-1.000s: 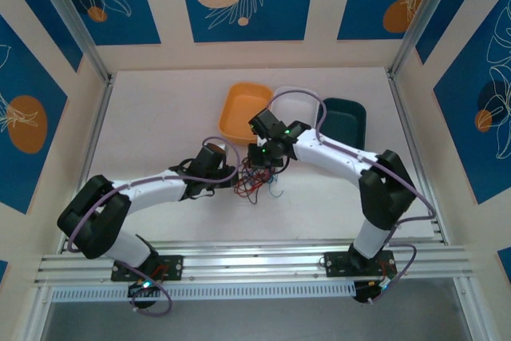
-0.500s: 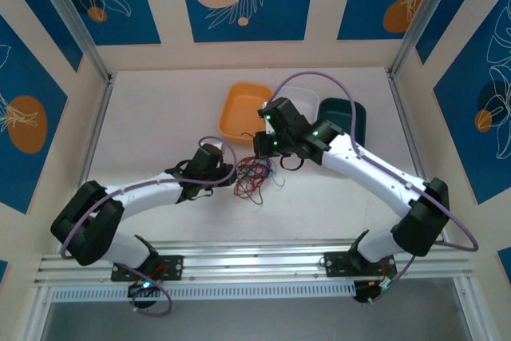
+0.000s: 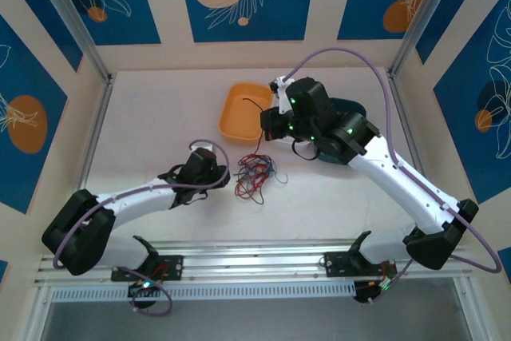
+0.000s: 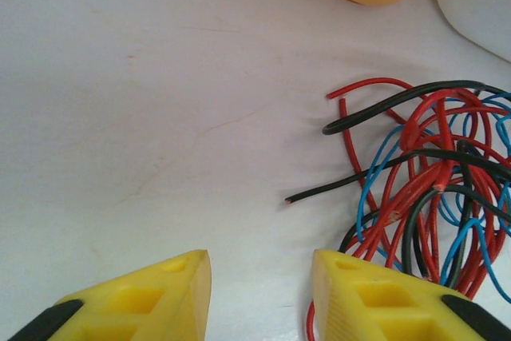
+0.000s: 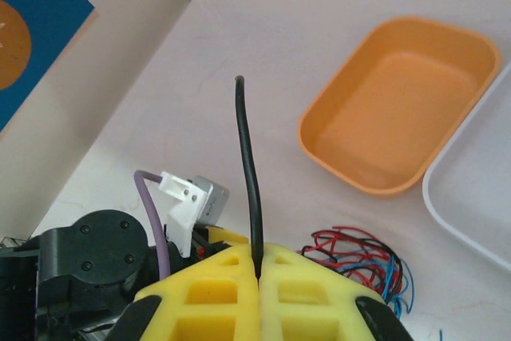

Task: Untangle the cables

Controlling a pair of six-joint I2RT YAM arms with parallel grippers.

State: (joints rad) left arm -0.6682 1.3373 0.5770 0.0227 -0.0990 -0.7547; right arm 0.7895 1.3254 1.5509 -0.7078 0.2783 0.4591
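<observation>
The tangle of thin red, blue and black wires (image 3: 254, 175) lies in a loose heap on the white table (image 3: 160, 125), just in front of the shallow orange plastic tray (image 3: 236, 121). One single black wire (image 5: 247, 157) is partly out of the heap. The right gripper (image 5: 259, 265) has its yellow fingers (image 5: 215, 281) pressed together on it, and the free length stands up from the grip, raised above the table near the tray. Its lower part still runs down into the heap, so it is not fully clear of the knot.

That is the first risk. With a tail trailing back into the heap, carrying it off would drag the other strands along or tighten a loop. The hold is also only a narrow pinch on a slick, thin strand, so a quick swing could let it slip and drop short of the tray.

The left gripper (image 4: 262, 265) sits low at the heap's left edge, partly open and holding nothing, with its right-hand finger (image 4: 375, 293) just short of the outer strands. Closing there would likely catch nothing.
</observation>
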